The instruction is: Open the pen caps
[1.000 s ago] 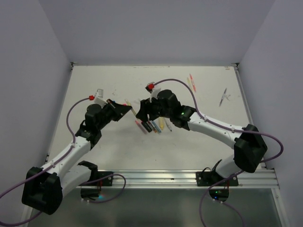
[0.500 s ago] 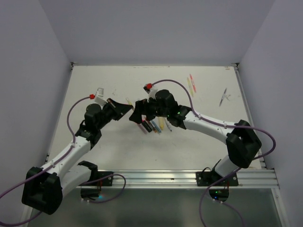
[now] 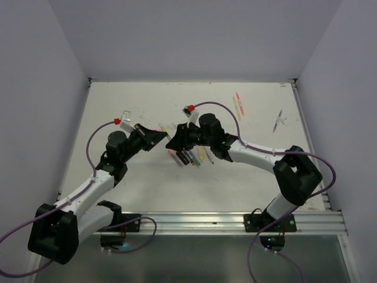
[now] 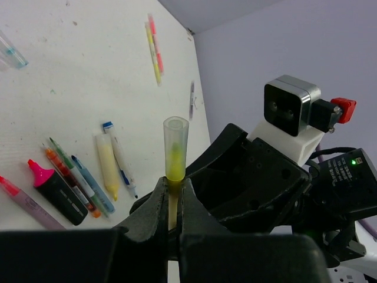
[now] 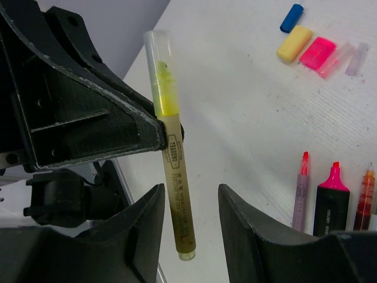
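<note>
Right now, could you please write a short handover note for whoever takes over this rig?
Left tool: shut on the yellow highlighter, clear cap still on.
Right tool: open, not gripping; the highlighter's barrel shows between its fingers.
Done: loose caps lie on the table; the row of pens shows bare tips.
Left: pull this cap; far pens too small to judge.

The left arm [image 3: 88, 188] rises from the near left corner and bends right toward the middle. The left gripper [image 4: 172, 190] is clamped tight on a yellow pen [image 5: 172, 154], fingers pinching its barrel. The right arm [image 3: 259, 156] sweeps from the near right, elbow bent, its forearm reaching left. The right gripper [image 5: 191, 194] faces the left one at close range. Its jaws stand apart on either side of the pen's end, touching nothing.
</note>
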Tool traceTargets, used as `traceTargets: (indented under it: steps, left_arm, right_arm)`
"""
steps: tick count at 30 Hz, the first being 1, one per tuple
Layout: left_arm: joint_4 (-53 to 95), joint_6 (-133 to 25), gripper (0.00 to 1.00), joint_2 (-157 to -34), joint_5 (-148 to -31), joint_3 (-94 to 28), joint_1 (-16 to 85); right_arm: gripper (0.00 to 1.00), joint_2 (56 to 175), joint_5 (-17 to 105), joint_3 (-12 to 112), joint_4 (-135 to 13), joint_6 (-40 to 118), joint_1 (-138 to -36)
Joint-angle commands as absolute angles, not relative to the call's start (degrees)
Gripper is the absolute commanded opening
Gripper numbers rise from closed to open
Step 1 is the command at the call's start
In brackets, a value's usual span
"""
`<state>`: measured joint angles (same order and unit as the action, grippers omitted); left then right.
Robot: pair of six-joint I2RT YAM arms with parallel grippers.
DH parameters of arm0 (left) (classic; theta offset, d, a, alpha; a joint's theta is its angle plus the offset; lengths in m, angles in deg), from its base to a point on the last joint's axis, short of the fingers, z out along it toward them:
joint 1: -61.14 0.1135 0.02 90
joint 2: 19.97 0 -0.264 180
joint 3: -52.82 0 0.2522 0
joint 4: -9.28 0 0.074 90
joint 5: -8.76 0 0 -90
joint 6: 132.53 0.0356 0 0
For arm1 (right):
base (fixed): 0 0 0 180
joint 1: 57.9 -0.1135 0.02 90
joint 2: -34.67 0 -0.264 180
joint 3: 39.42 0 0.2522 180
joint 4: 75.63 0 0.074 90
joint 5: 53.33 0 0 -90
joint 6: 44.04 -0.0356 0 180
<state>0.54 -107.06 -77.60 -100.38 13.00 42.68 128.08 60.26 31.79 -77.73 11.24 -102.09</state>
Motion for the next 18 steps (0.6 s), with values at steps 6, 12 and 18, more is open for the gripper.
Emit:
traceTargets:
  steps: [6,12,18]
  left_arm:
    - [-7.0,-108.4,0.00,-80.0,-104.1,14.3,42.4]
    - [4.5,-99.9,0.41,-78.5,-97.2,9.2,42.4]
    - [8.2,-98.0,0.59,-78.9,-95.0,6.9,42.4]
  right_arm:
    - [0.00,128.5,64.1,32.7,-83.7,11.5,-101.8]
    - [0.00,128.0,67.7,31.7,-84.3,10.2,-101.8]
    - [0.00,125.9,69.6,30.2,-84.5,8.9,-101.8]
